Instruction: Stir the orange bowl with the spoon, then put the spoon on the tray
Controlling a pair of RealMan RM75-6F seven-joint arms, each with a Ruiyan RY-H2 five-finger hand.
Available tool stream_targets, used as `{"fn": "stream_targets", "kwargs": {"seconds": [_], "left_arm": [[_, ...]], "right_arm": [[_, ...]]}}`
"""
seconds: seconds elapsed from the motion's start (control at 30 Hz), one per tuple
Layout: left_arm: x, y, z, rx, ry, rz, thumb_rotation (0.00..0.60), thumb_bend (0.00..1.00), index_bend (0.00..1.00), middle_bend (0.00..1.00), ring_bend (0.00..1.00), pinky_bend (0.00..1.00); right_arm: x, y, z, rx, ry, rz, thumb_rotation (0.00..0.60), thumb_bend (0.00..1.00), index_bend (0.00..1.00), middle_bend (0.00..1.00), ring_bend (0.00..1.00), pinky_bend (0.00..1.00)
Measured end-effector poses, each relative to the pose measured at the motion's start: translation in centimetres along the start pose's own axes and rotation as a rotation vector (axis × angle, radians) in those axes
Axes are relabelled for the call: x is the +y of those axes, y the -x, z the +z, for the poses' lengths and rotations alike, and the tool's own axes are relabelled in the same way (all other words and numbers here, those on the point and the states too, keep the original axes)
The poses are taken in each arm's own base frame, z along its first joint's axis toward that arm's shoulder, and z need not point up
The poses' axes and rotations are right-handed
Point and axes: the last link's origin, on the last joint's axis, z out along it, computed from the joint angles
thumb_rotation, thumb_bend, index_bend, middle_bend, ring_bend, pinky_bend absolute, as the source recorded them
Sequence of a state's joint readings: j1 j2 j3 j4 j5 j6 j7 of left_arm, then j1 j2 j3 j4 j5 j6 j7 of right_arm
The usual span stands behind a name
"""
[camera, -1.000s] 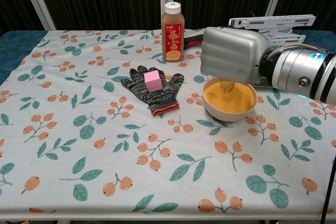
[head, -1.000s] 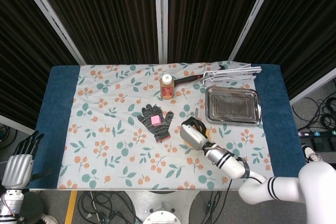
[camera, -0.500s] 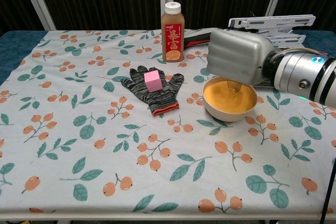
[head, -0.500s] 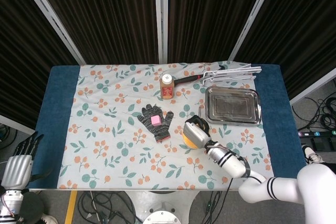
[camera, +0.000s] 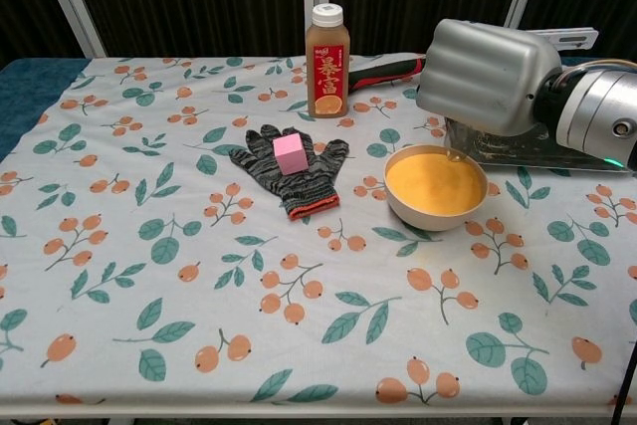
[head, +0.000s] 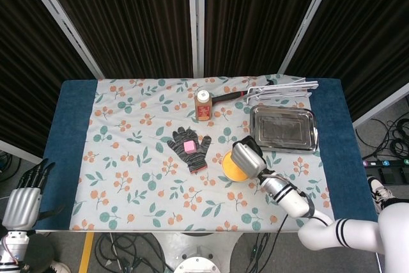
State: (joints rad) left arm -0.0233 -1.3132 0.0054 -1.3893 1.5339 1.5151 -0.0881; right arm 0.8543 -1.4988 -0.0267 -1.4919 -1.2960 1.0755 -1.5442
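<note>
The orange bowl stands right of the table's middle, filled with orange stuff. My right hand hovers over the bowl's far right rim, fingers curled under it. Only a small tip of the spoon pokes out below the hand, just above the rim; the handle is hidden inside the grip. The steel tray lies behind and to the right of the bowl, partly covered by the hand in the chest view. My left hand hangs off the table's front left corner, fingers apart, holding nothing.
A juice bottle stands behind the bowl to the left. A dark glove with a pink cube on it lies left of the bowl. A wire rack and a red-and-black handle lie beyond the tray.
My right hand has risen and moved right toward the tray, lifting the spoon out of the bowl's middle. The left hand has not moved.
</note>
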Motion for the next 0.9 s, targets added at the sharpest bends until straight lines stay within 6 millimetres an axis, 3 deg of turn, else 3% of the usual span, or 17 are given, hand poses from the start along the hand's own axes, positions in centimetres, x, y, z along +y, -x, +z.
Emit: {"fn": "stream_targets", "kwargs": {"seconds": [0.47,0.7,0.9], "left_arm": [[0.6,-0.2,0.2,-0.009,0.018,0.015,0.6,0.04,0.1,0.1,0.1,0.13],[1.1,-0.2,0.5,-0.015,0.029,0.024,0.6,0.04,0.1,0.1,0.1,0.13],[1.3,-0.2,0.6,-0.023,0.026,0.029,0.6,0.04,0.1,0.1,0.1,0.13]], "right_arm": [[0.9,2.7,0.1,-0.2,0.105,0.446,0.6,0.44,0.75,0.98,0.95,1.0],[2.3,6.3,0.1,-0.371,0.212,0.698,0.6,0.44,0.74,0.98,0.95,1.0],[2.7,9.5,0.3,-0.47,0.282,0.795,0.6,0.43,0.72,0.98,0.95,1.0]]}}
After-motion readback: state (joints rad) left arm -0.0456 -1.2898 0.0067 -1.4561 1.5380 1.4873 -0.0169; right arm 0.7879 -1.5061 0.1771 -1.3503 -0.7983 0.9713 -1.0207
